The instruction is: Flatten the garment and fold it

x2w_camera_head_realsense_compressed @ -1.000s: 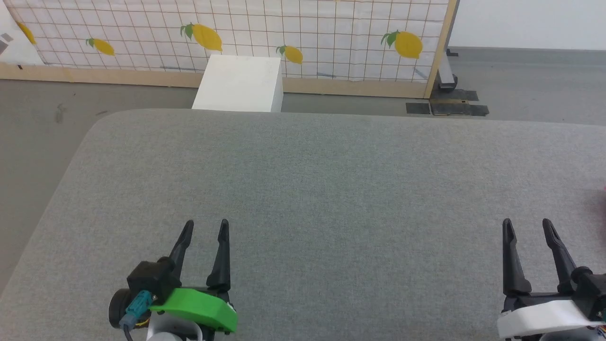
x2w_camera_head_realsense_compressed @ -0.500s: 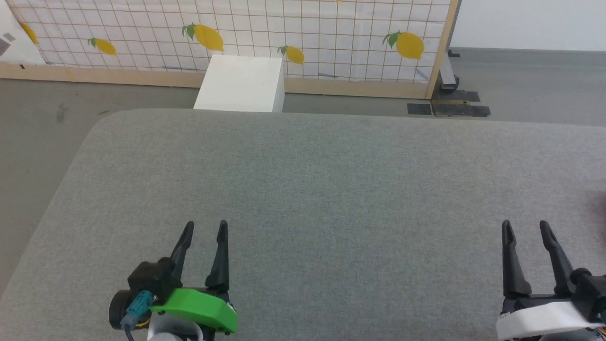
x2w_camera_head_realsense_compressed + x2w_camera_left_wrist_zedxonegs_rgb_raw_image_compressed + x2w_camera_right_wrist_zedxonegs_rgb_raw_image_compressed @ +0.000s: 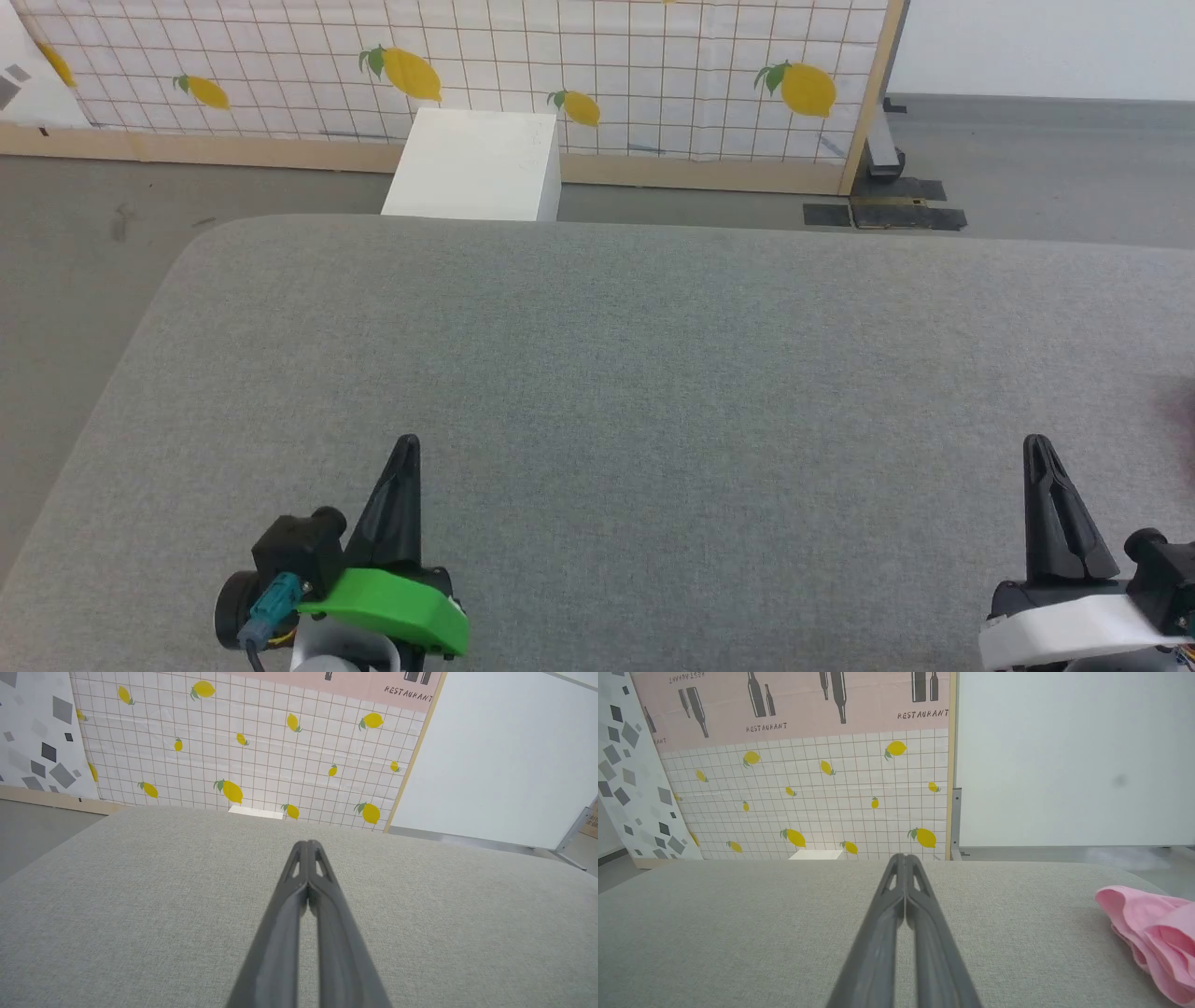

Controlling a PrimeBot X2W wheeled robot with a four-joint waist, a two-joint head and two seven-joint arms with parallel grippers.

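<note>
The left pincer [image 3: 406,443] and right pincer [image 3: 1036,441], spread a moment ago, are now sitting pressed together and empty above the grey surface [image 3: 653,355]. The pink garment [image 3: 1153,938] is lying crumpled at the surface's right side, apart from the right pincer, so flattening is seemingly not yet starting.

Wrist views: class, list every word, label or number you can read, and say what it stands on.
"RESTAURANT": pink poster, below bottle drawings, right wrist view.
"RESTAURANT": same poster, further left.
"RESTAURANT": pink poster, left wrist view.
Upside-down print at the poster's top left: partly cut off, not surely readable.
Garment: no readable label.
</note>
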